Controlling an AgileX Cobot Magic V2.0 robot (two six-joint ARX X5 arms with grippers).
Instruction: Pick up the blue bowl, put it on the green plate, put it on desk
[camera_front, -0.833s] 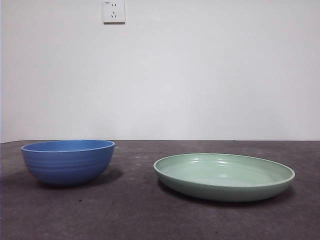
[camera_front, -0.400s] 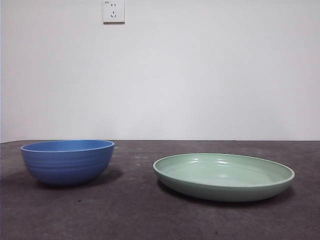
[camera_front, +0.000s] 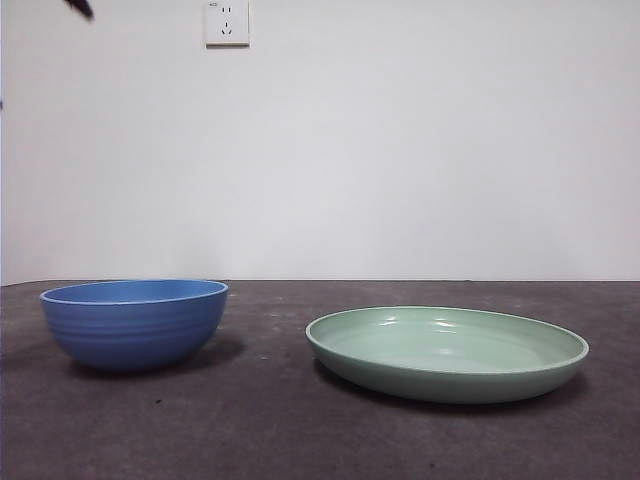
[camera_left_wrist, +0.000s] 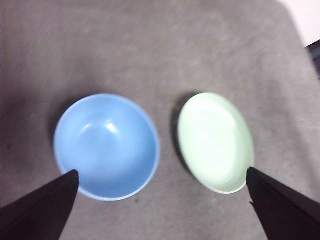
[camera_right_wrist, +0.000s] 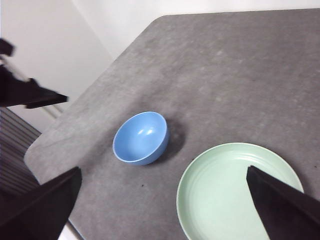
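There is one blue bowl (camera_front: 134, 323) and one green plate (camera_front: 447, 352), both standing on the desk (camera_front: 260, 430), the bowl beside the plate but apart from it. The front view shows only a small black tip (camera_front: 80, 7) at a top corner, cut off by the edge; it belongs to the left arm. From above, the left gripper (camera_left_wrist: 161, 182) hangs over both dishes, jaws spread wide, holding nothing. The right gripper (camera_right_wrist: 162, 180) is also wide open and empty, high above the desk; there the plate's edge is cut off.
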